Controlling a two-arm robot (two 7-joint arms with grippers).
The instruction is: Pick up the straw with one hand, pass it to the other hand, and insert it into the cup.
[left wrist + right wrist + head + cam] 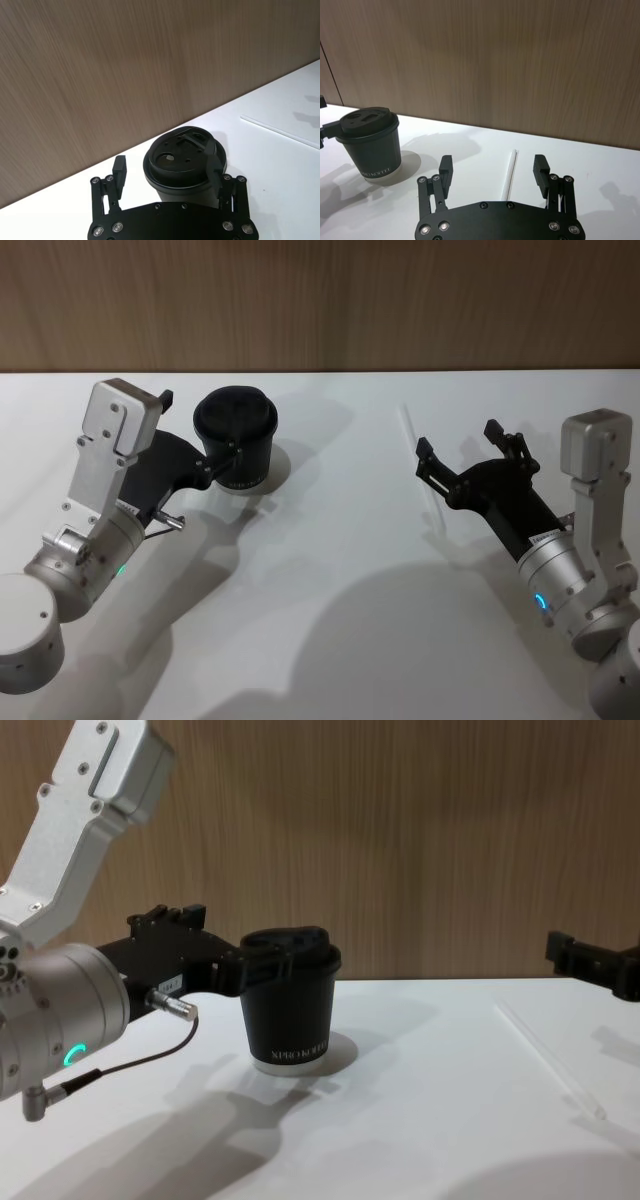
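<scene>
Near the table's point(330, 580) rear edge, the right gripper point(492, 165) hangs, fingers spread, over the light, slippery straw point(509, 175); pinch gently mid-length. The left gripper point(167, 165), fingers also apart, flanks the cup point(290, 1010).

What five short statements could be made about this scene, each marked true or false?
1. The straw lies flat on the table. True.
2. The right hand grips the straw. False: it is open and above the table, and the straw lies untouched below it.
3. The cup has its lid on. True.
4. The cup lies on its side. False: it stands upright.
5. The left hand is open, with one finger on each side of the cup's top. True.
</scene>
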